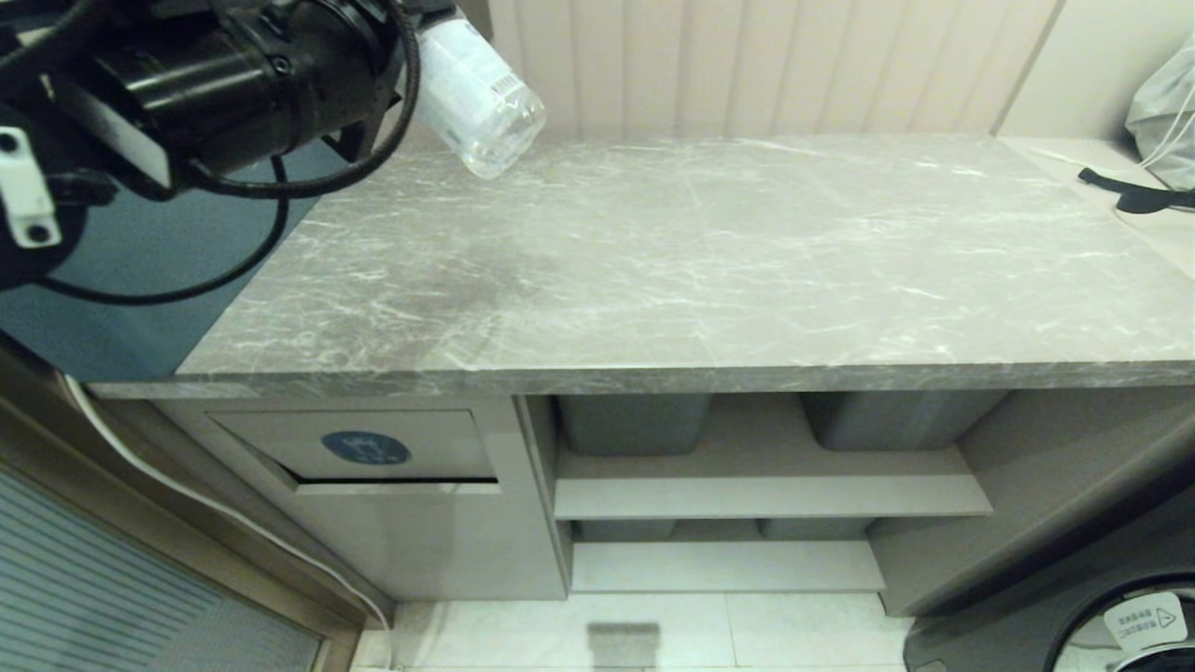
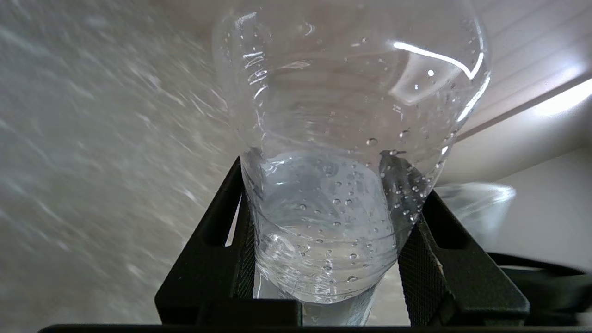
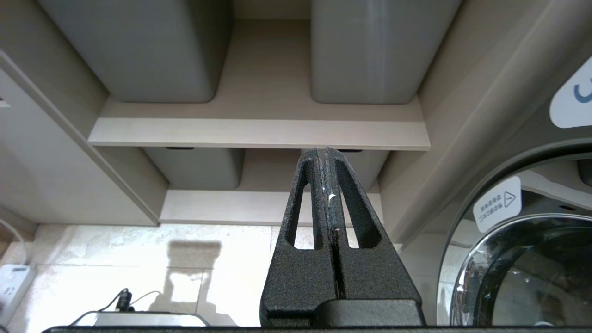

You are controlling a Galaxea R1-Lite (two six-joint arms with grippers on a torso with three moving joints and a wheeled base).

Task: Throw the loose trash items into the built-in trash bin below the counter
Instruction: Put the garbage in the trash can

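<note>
One clear plastic water bottle with a pale translucent label [image 1: 476, 98] is up in the air over the far left corner of the long grey-brown marble-patterned counter [image 1: 709, 271], touching nothing but the gripper that carries it. Its long axis is tilted: the ribbed base points down and toward the counter's middle, while the neck end runs back up into the black left gripper [image 2: 323, 240]. In the left wrist view the two black jaws stand on either side of the bottle's body and press against its wet wall, so they are clamped on the bottle, not closed together.

From the bottle outward, the relation that matters is height and side. The beige swing flap with the blue oval bin sticker [image 1: 366, 448] sits in the cabinet front below the counter's thick edge, on the left, nearly straight beneath and nearer to the robot than the held bottle. I judge that the left arm must bring the bottle forward over the counter edge and down, then turn its axis toward the flap's face to push through.

To the flap's right, grey plastic bins [image 1: 635, 422] stand on open beige shelves; they are not the target. The right gripper [image 3: 327, 155] hangs low before those shelves, jaws pressed together, empty and parked.
</note>
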